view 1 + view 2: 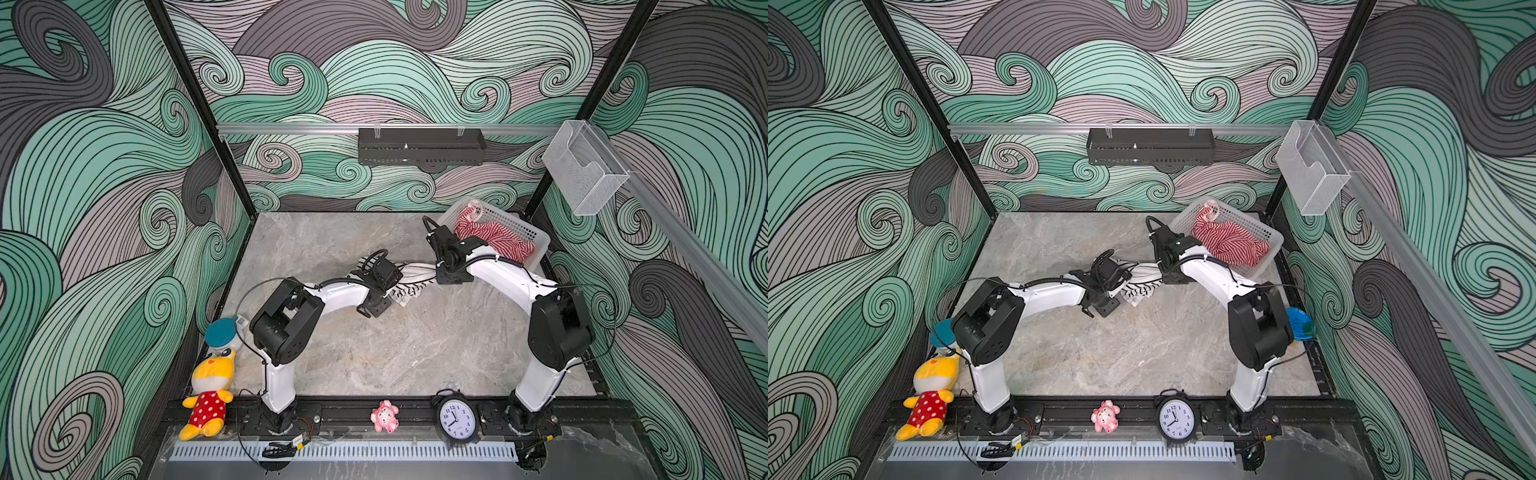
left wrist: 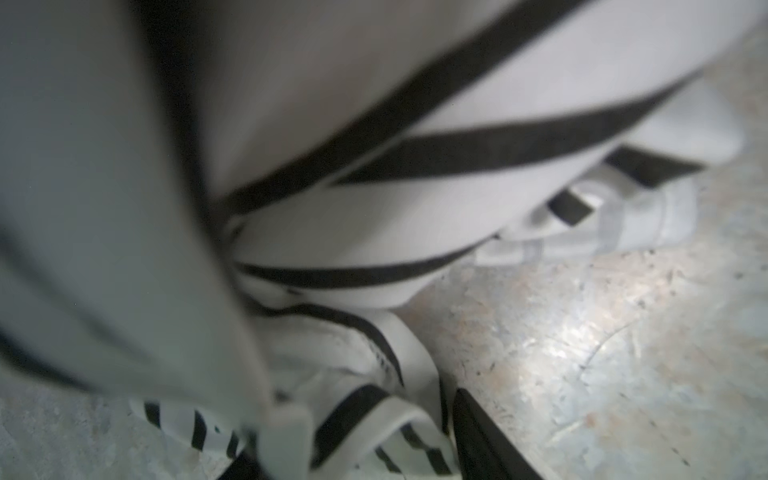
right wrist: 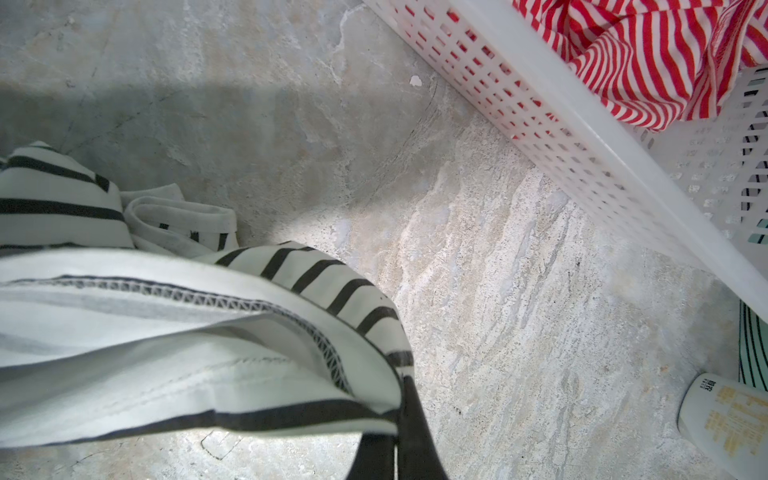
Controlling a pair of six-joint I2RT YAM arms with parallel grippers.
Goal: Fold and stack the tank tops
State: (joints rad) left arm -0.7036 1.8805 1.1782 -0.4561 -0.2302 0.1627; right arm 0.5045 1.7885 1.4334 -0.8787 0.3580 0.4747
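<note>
The black-and-white tank top [image 1: 409, 286] [image 1: 1142, 286] lies bunched mid-table, stretched between both grippers. My right gripper [image 3: 399, 436] [image 1: 436, 270] is shut on its hem; the striped cloth [image 3: 166, 332] hangs from the closed fingers. In the left wrist view my left gripper [image 2: 361, 453] stands open low over the crumpled end [image 2: 374, 232], with a trimmed strap lying between its fingers [image 2: 478, 436]. In both top views the left gripper [image 1: 399, 284] is mostly covered by its own wrist. The red-and-white tank top [image 1: 494, 237] [image 1: 1229, 243] [image 3: 644, 54] lies crumpled in the white basket [image 1: 536, 237] [image 3: 582, 137].
The basket stands at the back right corner, just behind the right wrist. A yellow plush toy [image 1: 208, 390], a pink toy [image 1: 384, 415] and a black clock [image 1: 457, 419] line the front rail. A blue-lidded item [image 1: 222, 332] sits at the left edge, a white bottle [image 3: 723, 424] near the basket.
</note>
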